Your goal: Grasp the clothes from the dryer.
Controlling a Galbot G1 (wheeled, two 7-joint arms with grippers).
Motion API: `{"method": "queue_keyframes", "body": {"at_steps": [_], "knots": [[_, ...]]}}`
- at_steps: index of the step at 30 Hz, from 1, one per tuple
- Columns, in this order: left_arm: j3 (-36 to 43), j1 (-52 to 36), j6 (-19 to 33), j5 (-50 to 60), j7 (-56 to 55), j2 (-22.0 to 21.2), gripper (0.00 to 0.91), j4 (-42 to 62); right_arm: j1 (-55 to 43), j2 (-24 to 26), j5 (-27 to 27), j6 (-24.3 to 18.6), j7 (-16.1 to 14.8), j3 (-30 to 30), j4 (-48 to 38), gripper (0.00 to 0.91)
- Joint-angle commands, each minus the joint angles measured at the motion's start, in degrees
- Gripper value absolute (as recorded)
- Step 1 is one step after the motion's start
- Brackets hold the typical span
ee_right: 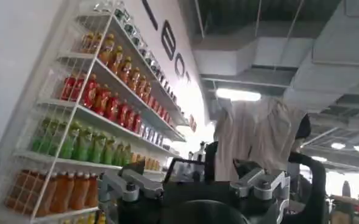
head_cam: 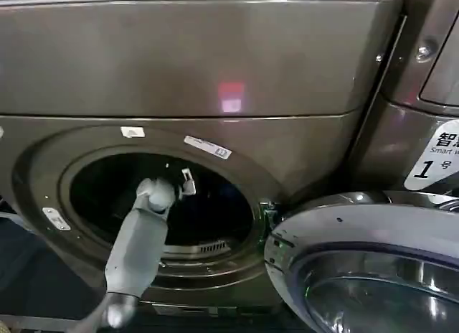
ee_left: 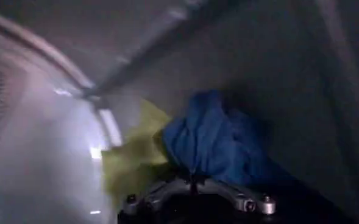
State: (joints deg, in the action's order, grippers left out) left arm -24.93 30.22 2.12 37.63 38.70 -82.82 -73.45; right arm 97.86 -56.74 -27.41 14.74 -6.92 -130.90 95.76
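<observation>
The dryer (head_cam: 215, 74) stands with its round porthole (head_cam: 161, 204) open, and my left arm (head_cam: 140, 240) reaches into the dark drum. Inside, in the left wrist view, the yellow-green clothes (ee_left: 133, 155) lie against the drum wall beside a blue cloth (ee_left: 222, 143). My left gripper (ee_left: 191, 181) has its fingers drawn together at the blue cloth's lower edge, where the folds gather. The yellow-green piece lies just to one side of the fingers, untouched. My right gripper (ee_right: 194, 173) is held up away from the machine, open and empty, facing the room.
The dryer's silver-rimmed door (head_cam: 373, 275) hangs swung open at the lower right. A like machine (head_cam: 430, 74) with a white tag (head_cam: 437, 161) stands to the right. The right wrist view looks onto shelves of bottled drinks (ee_right: 100, 103).
</observation>
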Motion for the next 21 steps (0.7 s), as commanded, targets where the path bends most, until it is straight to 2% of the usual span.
{"method": "queue_keyframes", "body": {"at_steps": [1, 8, 21], "knots": [[-0.44, 1.93, -15.38, -22.95, -29.31, -2.29, 0.0, -9.23, -0.41, -0.7, 0.46, -1.17, -0.03, 0.43, 1.13, 0.907], [-1.19, 5.28, -21.5, -32.77, -39.38, -4.45, 0.0, -15.42, -0.49, -1.37, 0.3, -1.33, 0.12, 0.59, 1.51, 0.907], [-2.01, 6.67, -23.22, -35.14, -41.72, -4.56, 0.0, -16.1, -0.51, -1.78, -0.77, -1.43, 0.5, 0.65, 1.75, 0.907]]}}
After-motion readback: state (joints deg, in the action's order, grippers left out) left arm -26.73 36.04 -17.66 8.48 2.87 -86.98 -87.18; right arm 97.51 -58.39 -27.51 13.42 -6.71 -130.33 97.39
